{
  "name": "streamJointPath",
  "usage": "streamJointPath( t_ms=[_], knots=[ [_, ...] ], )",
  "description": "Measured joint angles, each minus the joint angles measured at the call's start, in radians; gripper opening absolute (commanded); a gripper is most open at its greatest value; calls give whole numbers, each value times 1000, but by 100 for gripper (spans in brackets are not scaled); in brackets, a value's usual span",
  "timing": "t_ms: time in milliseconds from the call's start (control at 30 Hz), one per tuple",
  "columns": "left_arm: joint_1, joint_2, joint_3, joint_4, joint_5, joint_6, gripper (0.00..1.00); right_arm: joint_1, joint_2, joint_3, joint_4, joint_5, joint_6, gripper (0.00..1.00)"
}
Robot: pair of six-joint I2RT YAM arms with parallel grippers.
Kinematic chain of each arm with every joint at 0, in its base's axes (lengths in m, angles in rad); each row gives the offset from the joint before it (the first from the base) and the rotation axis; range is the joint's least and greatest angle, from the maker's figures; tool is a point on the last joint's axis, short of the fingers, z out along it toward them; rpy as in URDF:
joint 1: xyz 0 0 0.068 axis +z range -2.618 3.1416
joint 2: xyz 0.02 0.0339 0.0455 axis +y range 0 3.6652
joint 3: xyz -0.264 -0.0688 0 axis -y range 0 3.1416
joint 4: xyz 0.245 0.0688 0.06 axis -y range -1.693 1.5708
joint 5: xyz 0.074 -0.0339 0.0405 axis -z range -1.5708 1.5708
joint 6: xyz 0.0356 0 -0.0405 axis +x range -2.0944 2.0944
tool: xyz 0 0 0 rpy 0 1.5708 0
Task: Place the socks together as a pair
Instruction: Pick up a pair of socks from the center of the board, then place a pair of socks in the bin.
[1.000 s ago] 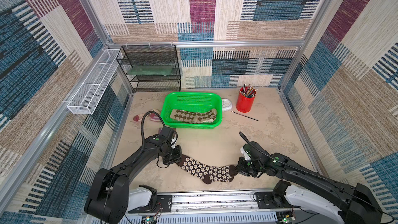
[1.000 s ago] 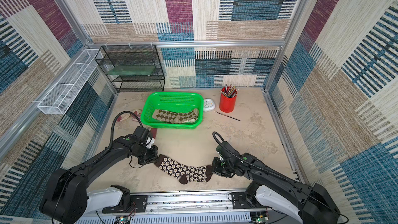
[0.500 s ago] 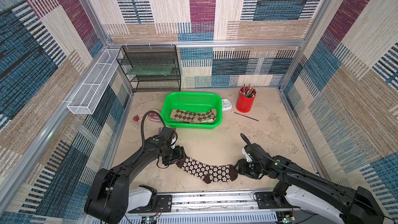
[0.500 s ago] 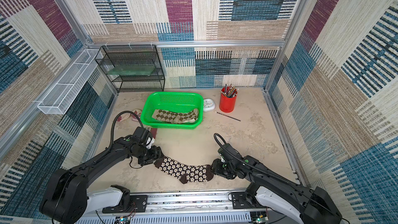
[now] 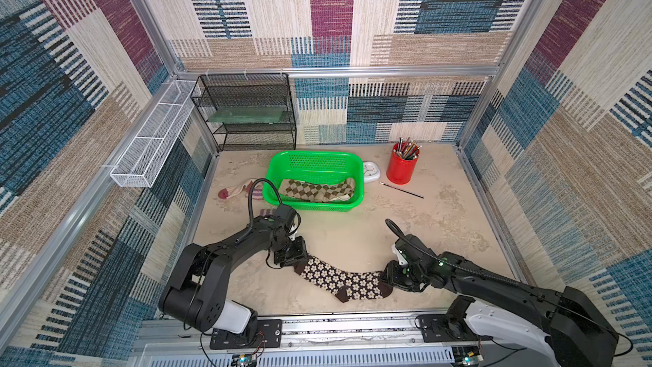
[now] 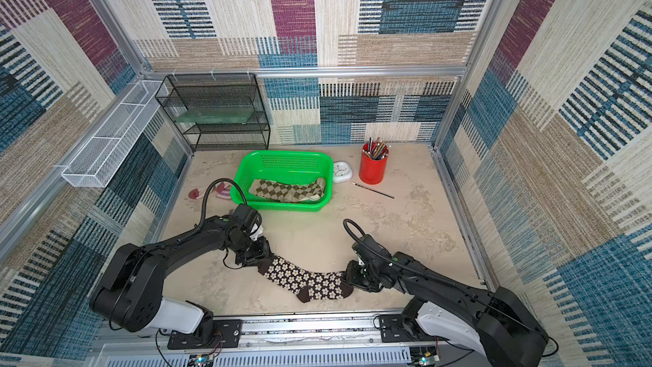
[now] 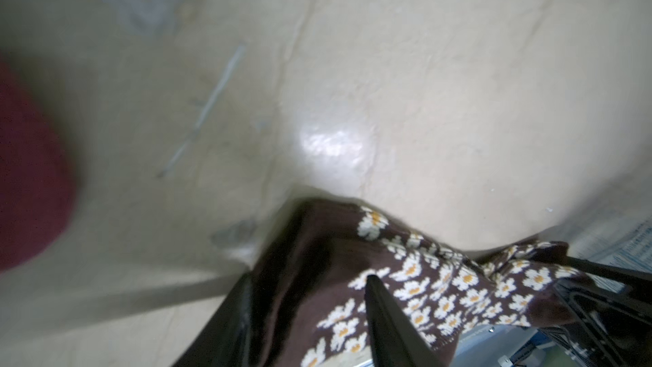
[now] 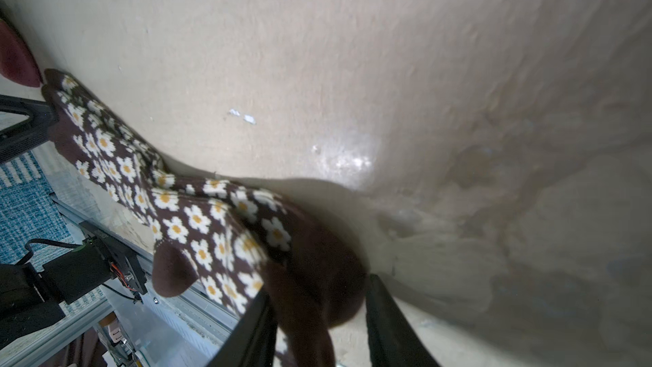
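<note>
Daisy sock (image 5: 338,278) on the desk (image 5: 352,234), robot-side of green basket (image 5: 314,207). Left end effector (image 5: 298,265) straddles cuff, right end effector (image 5: 384,278) toe — jaws half-spread, grip I cannot tell. Next, I reckon: pinch, lift together.

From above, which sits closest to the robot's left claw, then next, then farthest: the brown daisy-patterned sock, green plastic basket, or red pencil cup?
1. Brown daisy-patterned sock: cuff right at the left gripper.
2. Green plastic basket: just behind it.
3. Red pencil cup: far back, right side.
</note>
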Motion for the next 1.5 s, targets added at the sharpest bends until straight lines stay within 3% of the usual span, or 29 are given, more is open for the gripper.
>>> streamJointPath(
  t_ms=[133,233,467,700,867,1100,1500],
  knots=[
    [-5,0,-23,35,30,0,16,-10,21,-6,23,-2,-8,13],
    [-5,-14,-29,40,39,0,6,-15,20,0,19,-5,-13,7],
    [-6,-76,67,-29,18,0,0,-47,-38,91,-28,-13,-26,3],
    [48,-134,290,-125,23,8,0,-95,23,328,-84,-28,-58,2],
    [138,-89,525,-199,37,52,0,-141,201,609,-92,-69,-121,2],
    [262,89,811,-262,59,94,0,-205,536,1024,-133,-143,-225,2],
    [338,452,1134,-320,42,170,0,-308,1043,1527,-254,-203,-374,2]
  ],
)
